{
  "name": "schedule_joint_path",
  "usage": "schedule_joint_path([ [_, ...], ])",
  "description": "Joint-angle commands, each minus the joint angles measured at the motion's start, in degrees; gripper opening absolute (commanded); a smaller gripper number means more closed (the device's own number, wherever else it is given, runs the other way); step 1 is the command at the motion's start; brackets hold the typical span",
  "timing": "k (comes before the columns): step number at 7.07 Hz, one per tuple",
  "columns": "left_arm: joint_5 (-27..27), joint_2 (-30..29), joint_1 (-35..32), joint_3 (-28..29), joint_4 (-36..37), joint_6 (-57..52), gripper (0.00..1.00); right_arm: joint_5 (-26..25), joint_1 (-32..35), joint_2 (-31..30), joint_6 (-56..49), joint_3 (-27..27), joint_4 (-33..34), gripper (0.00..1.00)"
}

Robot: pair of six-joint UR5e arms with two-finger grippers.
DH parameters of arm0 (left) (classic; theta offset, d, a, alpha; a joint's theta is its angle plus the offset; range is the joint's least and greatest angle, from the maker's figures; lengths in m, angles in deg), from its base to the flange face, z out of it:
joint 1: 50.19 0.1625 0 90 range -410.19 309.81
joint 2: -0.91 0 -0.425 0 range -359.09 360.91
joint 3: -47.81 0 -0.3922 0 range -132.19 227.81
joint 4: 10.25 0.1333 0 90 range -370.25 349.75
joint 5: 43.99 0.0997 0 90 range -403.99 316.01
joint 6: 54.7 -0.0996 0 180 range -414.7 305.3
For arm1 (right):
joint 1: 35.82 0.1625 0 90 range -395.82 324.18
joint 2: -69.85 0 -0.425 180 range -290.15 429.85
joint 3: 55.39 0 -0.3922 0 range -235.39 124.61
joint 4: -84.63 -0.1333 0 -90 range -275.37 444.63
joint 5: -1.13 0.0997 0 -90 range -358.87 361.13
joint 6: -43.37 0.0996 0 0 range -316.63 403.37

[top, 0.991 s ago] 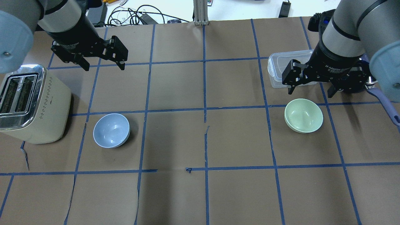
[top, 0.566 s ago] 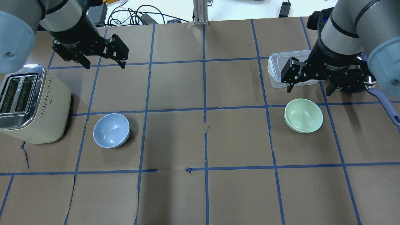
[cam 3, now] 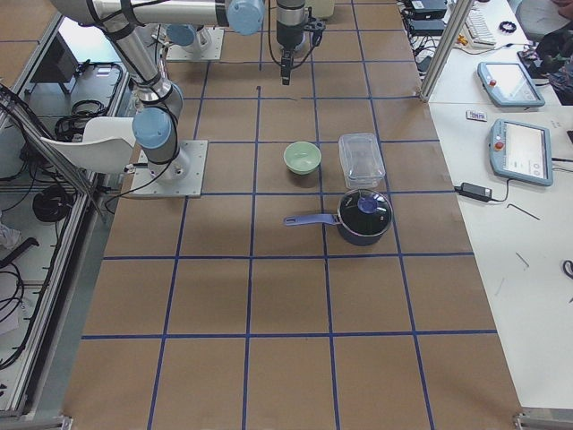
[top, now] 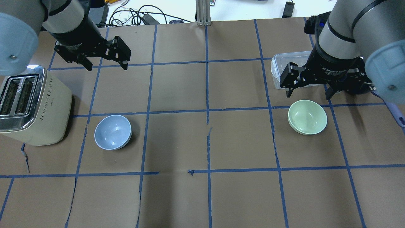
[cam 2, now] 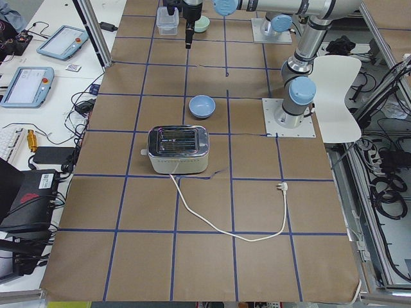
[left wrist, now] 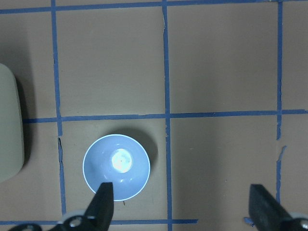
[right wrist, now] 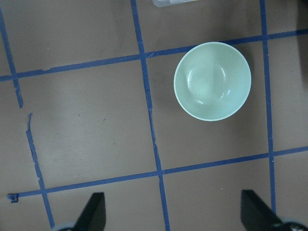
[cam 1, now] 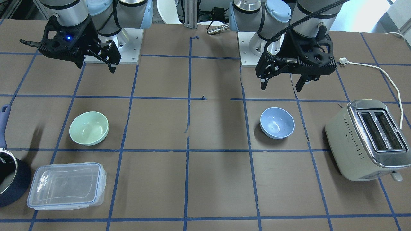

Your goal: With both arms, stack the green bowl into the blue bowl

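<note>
Judging from its thin, glossy wall, the green bowl (top: 307, 117) should be light and stiff, unlikely to break. It is probably slick enough to slip out of a loose pinch or skate over the paper-covered desk (top: 240, 142) if nudged. It sits upright and empty on the robot's right half of the desk, near the clear container (top: 281, 68) but apart from it. The right tool (top: 308, 95) hangs well above it with jaws spread wide and nothing between them. In the right wrist view the bowl lies off-centre, ahead of the fingertips rather than between them. The outer wall tapers downward, so squeezing across the whole bowl would likely squirt it free. The safer hold looks like the rim, with one finger inside and one outside, pinching the wall near its top edge. The blue bowl (top: 112, 132) looks the same size and make, so it should be just as light and skittish. It stands upright on the robot's left half, near the toaster (top: 31, 104) without touching it. The left tool (top: 106, 67) hangs high above the desk, likewise released and empty. With two bowls of matching size, nesting should want the green one kept level and let go low. A steadying rim pinch on the blue bowl would stop it sliding.
</note>
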Motion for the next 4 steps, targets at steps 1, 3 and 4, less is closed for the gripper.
schedule_joint_path([
  [1,0.5,0.2,0.1,-0.3,-0.5,-2.0,1.0,-0.2,0.0,0.0,-0.9,-0.4,0.1,1.0],
  [3,0.1,0.0,0.5,-0.3,-1.0,-1.8,1.0,0.3,0.0,0.1,-1.7,-0.5,0.9,1.0],
  [4,0.0,0.0,0.6,-0.3,-1.0,-1.9,1.0,0.3,-0.1,0.1,-1.8,-0.6,0.9,1.0],
])
